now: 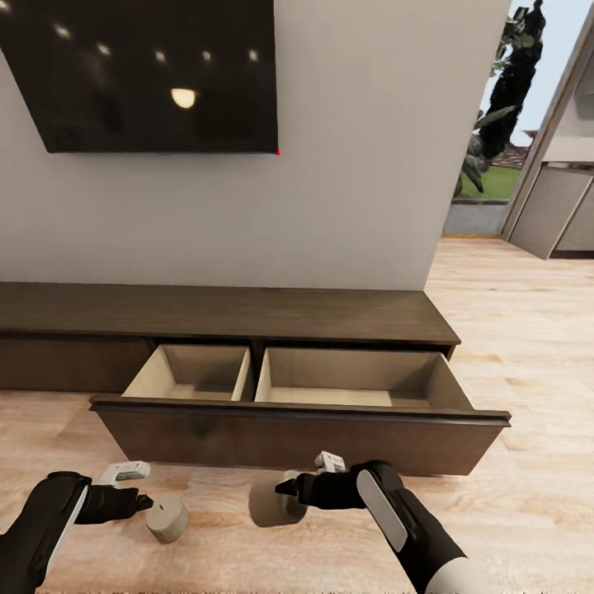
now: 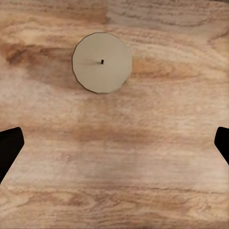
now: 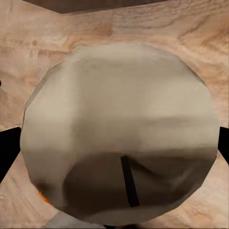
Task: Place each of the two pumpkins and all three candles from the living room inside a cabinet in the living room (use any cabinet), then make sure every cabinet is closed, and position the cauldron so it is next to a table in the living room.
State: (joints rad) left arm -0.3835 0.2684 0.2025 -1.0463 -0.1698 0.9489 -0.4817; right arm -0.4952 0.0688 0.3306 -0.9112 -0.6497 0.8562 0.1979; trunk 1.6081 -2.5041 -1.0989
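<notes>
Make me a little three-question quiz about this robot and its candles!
1. True or false: the cabinet drawer is open.
2. Which end effector is closed around a candle? A) left B) right
3. Fill in: the other candle stands on the wooden ____.

Key: 1 true. 2 B: the right end effector grips a candle, which looms large in its wrist view; the left end effector is open beside the other one. 3 floor.
</notes>
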